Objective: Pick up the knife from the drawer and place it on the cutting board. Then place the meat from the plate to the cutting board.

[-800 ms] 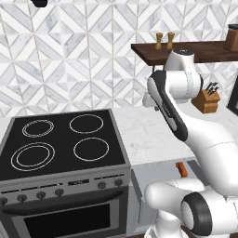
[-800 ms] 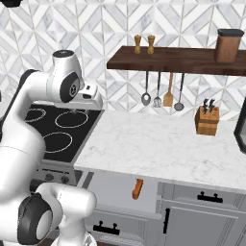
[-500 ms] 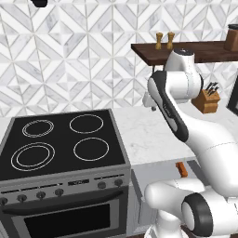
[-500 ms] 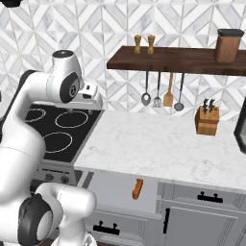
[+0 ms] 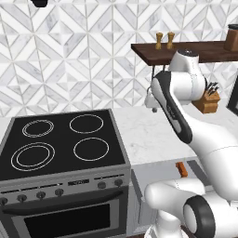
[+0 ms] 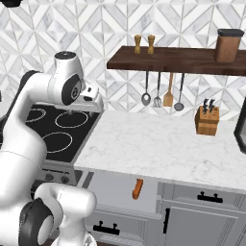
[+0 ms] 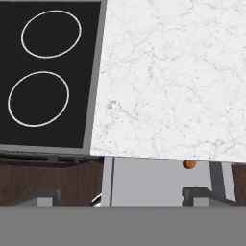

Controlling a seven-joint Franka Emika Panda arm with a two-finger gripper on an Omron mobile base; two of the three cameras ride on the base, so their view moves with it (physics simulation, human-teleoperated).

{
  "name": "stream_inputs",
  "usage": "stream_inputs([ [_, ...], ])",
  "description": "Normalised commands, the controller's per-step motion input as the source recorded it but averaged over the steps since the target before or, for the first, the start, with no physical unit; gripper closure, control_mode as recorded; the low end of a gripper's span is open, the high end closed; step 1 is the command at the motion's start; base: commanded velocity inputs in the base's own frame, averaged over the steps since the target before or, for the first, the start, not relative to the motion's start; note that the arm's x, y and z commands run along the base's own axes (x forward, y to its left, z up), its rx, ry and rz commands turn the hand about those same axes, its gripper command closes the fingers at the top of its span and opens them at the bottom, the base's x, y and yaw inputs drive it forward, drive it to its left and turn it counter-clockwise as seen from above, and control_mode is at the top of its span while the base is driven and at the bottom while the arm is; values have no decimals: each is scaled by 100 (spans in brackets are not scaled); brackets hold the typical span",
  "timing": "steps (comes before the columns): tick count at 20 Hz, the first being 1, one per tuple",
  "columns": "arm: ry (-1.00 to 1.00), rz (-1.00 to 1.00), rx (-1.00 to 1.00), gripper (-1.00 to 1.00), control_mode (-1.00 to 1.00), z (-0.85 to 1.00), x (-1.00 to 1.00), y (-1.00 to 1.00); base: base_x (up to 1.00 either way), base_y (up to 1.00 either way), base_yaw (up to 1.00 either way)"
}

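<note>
My gripper (image 7: 120, 202) hangs high above the marble counter's (image 6: 158, 144) front edge, fingers spread wide with nothing between them. The knife (image 6: 138, 188) lies in the open drawer (image 6: 115, 192) below that edge, orange-brown handle (image 7: 189, 164) showing.

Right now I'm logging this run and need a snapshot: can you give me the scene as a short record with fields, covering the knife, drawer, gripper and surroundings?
knife: orange-brown handle showing in the drawer, blade tucked under the counter edge
drawer: open, below the marble counter, right of the stove
gripper: open, empty, high above the counter edge, looking down at the drawer
knife block: on the counter by the back wall
shelf: on the wall, utensils hanging beneath
task progress: knife not yet picked up
</note>
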Motion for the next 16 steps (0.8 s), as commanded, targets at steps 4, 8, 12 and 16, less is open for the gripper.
stream_inputs([
  [4, 0, 0, 6, -100, -100, -40, -35, -6, 0, 0, 0],
  [8, 4, 0, 0, -100, -100, -38, -23, 0, 0, 0, 0],
  [12, 0, 0, 0, -100, 100, 0, 0, 0, -6, -47, 0],
  [16, 0, 0, 0, -100, 100, 0, 0, 0, -13, -100, 0],
])
